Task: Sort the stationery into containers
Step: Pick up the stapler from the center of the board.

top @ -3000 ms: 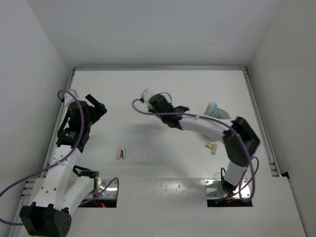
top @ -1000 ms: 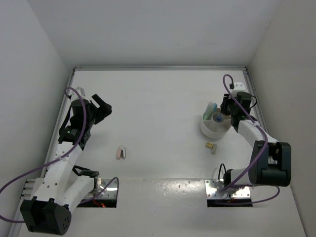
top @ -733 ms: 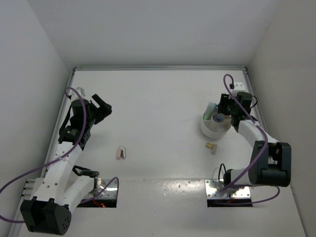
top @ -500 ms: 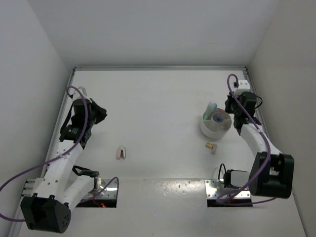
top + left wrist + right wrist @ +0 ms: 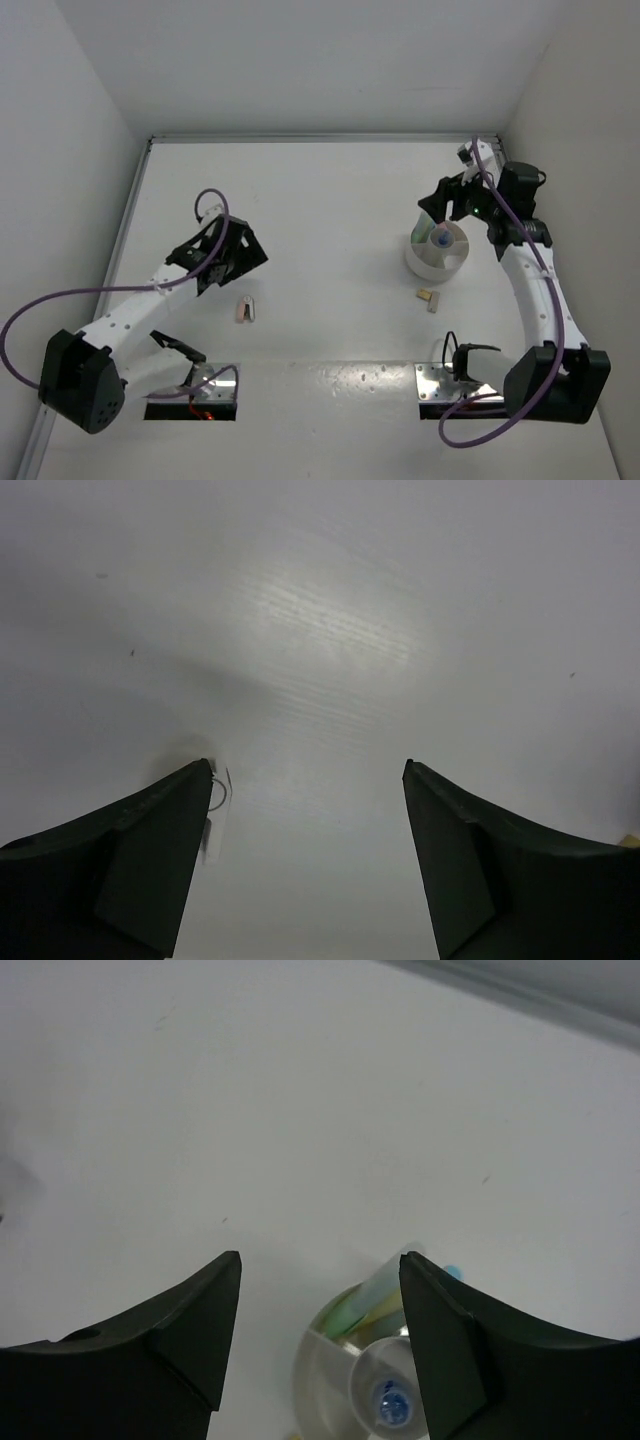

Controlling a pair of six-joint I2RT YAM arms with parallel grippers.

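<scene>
**Plainly, both grippers open and empty; tub part-filled**

The left gripper point(image 5: 245, 255) reaches over the left-centre of the table point(image 5: 330, 180). Its jaws are spread wide and hold nothing. In the left wrist view only bare table shows between the two dark fingers point(image 5: 140, 860). A small pale thing with a thin loop point(image 5: 213, 805) lies right at the tip of the left finger, too blurred to name. From above, a small pink-and-white piece point(image 5: 246, 310) lies on the table near this gripper, on the side towards the arm bases and apart from it.

The right gripper point(image 5: 435, 205) hangs above the far rim of the tub point(image 5: 420, 265), which stands on the right side of the table. Its jaws are also wide apart, with nothing in them. The right wrist view looks down between the fingers onto the tub, whose inner dividers show. Green and yellow sticks point(image 5: 365, 1305) lean in its far compartment, and a blue-capped bottle point(image 5: 390, 1397) stands upright in the one next to it.

A tan block point(image 5: 426, 295) lies on the table just beside the tub, on the near side and not touching it. A paler bit point(image 5: 433, 305) lies close against the block.
</scene>
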